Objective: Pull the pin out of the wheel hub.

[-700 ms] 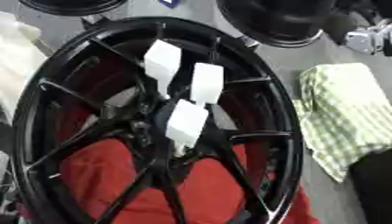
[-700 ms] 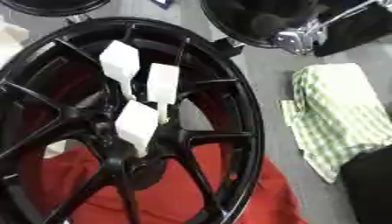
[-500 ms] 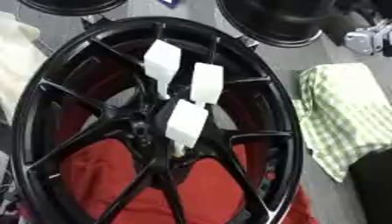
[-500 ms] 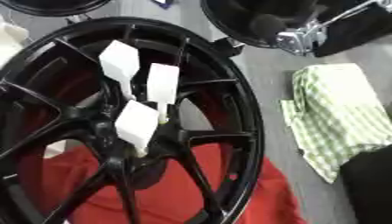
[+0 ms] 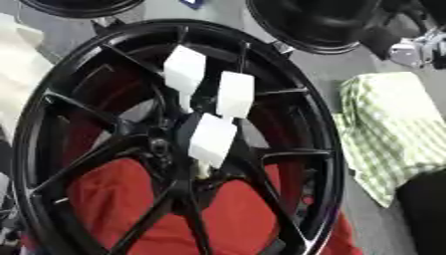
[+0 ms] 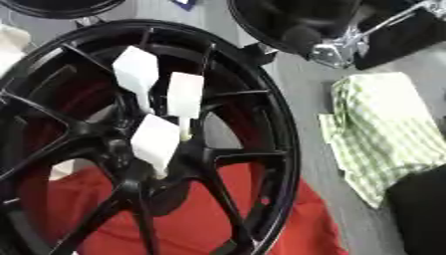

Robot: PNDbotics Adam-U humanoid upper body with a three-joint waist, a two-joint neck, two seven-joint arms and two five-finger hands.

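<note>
A large black spoked wheel point(image 5: 52, 99) lies on a red cloth point(image 5: 122, 199) and fills most of both views. At its hub point(image 5: 174, 149) stand three white blocks: an upper one point(image 5: 184, 69), a middle one point(image 5: 235, 94) and a lower one point(image 5: 212, 140). Thin pale stems show under the middle block point(image 6: 184, 132) and the lower block, running down toward the hub. One of my hands shows in both views.
A green-and-white checked cloth point(image 5: 392, 129) lies right of the wheel on the grey floor. More black wheels point(image 5: 322, 25) lie at the top. My silver and black hand sits at the upper right. Something dark point(image 5: 427, 209) fills the lower right corner.
</note>
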